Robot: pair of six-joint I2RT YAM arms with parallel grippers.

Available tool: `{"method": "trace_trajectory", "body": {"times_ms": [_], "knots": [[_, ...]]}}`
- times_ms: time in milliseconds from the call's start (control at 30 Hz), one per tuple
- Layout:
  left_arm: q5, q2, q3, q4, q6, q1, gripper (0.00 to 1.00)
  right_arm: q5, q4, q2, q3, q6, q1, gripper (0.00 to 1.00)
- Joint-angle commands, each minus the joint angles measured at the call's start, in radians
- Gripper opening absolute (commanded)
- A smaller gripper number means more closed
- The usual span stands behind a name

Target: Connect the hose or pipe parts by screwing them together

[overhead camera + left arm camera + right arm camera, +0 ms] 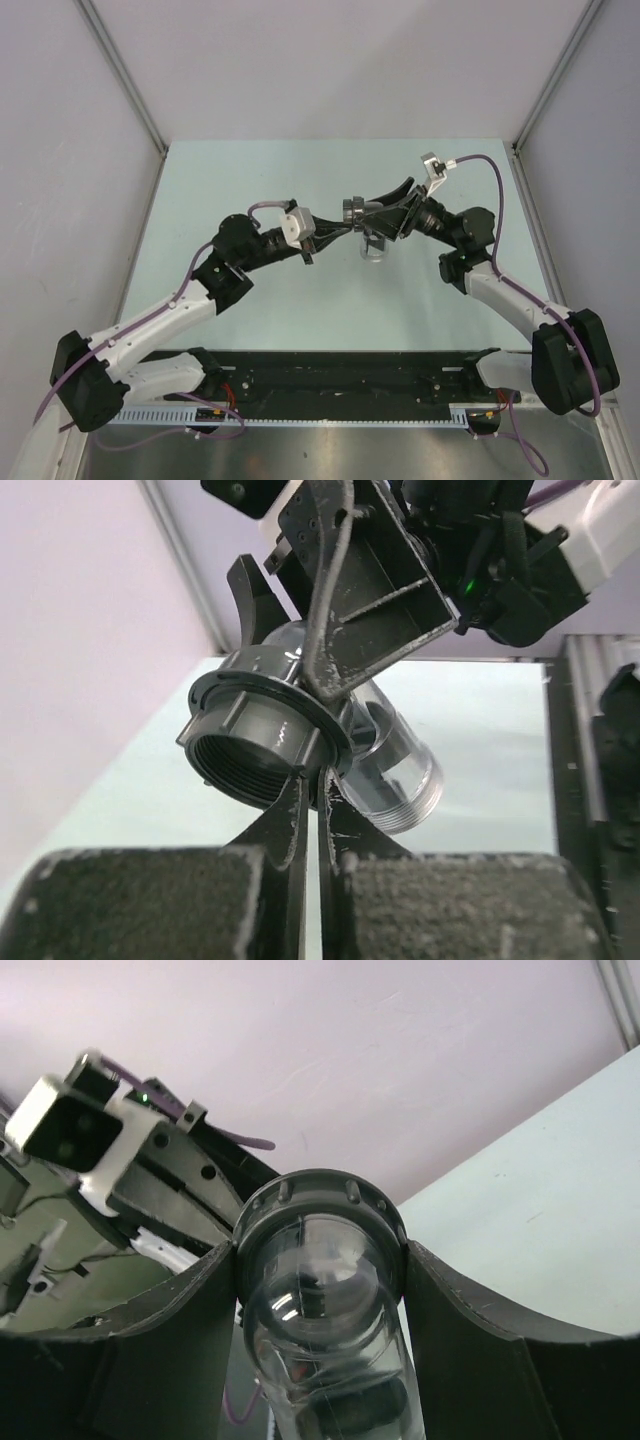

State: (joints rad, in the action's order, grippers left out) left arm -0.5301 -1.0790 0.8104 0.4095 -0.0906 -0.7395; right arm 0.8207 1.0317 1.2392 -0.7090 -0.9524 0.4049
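A dark grey ring nut [351, 209] with inner threads [250, 742] sits on one end of a clear elbow pipe [375, 248], and both hang in the air above the table's middle. My right gripper [320, 1256] is shut on the nut's ribbed collar [320, 1192], one finger on each side, and the clear pipe [322, 1350] runs down between them. From the left, my left gripper [312, 786] comes in with its fingers pressed together, the tips touching the nut's flange from below. The clear pipe's free threaded end [410, 795] points away from it.
The pale green table [250, 180] is bounded by grey walls and two metal posts [120, 75]. A black rail [340, 385] with the arm bases runs along the near edge. The left arm's white wrist camera [65, 1130] is a little way to the left of the nut.
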Motion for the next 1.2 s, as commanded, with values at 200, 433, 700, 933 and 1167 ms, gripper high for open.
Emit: {"method": "trace_trajectory", "body": {"times_ms": [200, 433, 700, 933, 1167], "knots": [[0.678, -0.102, -0.066, 0.078, -0.558, -0.133, 0.00, 0.106, 0.084, -0.018, -0.072, -0.166, 0.028, 0.00], [0.626, -0.004, -0.112, 0.092, -0.349, -0.133, 0.80, 0.098, 0.001, -0.067, -0.072, -0.014, -0.011, 0.00], [0.503, 0.157, -0.006, -0.285, 0.066, -0.104, 0.79, 0.075, -0.070, -0.101, -0.072, 0.367, -0.044, 0.00], [0.101, 0.169, 0.119, -0.460, 0.530, 0.090, 0.71, 0.046, -0.269, -0.173, -0.066, 0.861, 0.014, 0.00], [-0.223, 0.079, 0.210, -0.425, 0.819, 0.213, 0.63, 0.040, -0.271, -0.224, 0.000, 1.070, 0.104, 0.00]]}}
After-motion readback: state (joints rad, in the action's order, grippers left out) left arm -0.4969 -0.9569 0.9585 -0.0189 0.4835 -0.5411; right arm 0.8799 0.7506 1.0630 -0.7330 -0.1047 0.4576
